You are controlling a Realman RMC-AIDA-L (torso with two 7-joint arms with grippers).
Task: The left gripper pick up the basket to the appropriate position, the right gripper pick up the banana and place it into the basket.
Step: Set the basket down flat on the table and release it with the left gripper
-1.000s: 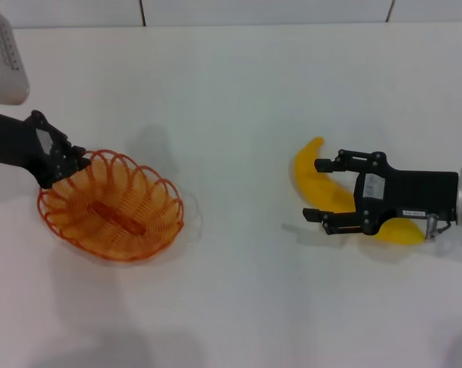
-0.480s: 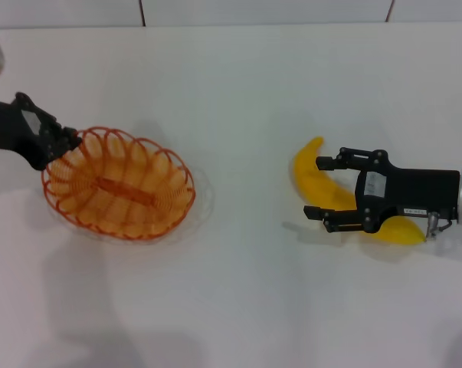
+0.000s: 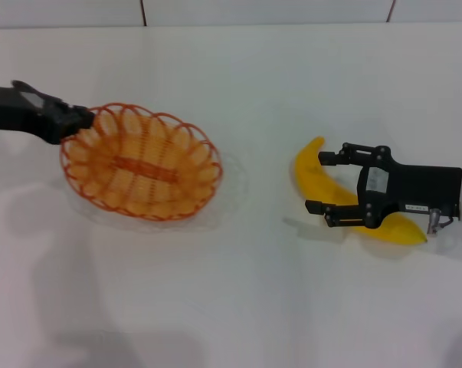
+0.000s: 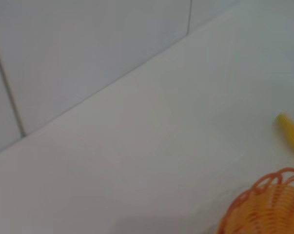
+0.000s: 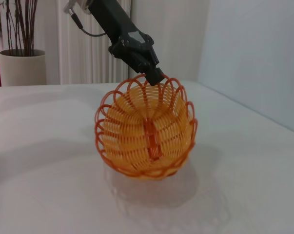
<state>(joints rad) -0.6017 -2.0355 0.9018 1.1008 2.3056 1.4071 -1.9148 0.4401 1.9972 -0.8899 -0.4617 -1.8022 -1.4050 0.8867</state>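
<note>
The orange wire basket [image 3: 142, 161] hangs tilted just above the table on the left, with its shadow beneath it. My left gripper [image 3: 71, 120] is shut on its left rim. The right wrist view shows the basket [image 5: 147, 129] tipped on edge, held at the rim by the left gripper [image 5: 154, 74]. The yellow banana [image 3: 307, 172] lies on the table at the right. My right gripper [image 3: 319, 182] is open, its two fingers straddling the banana's middle. The left wrist view shows part of the basket rim [image 4: 268, 204] and the banana's tip [image 4: 290, 131].
The white table [image 3: 246, 307] runs to a tiled wall [image 3: 215, 9] at the back. A potted plant [image 5: 20, 58] and a white curtain stand beyond the table in the right wrist view.
My left gripper has carried the basket to the right and a little farther back, toward the table's middle. The right gripper has stayed over the banana, still open.
</note>
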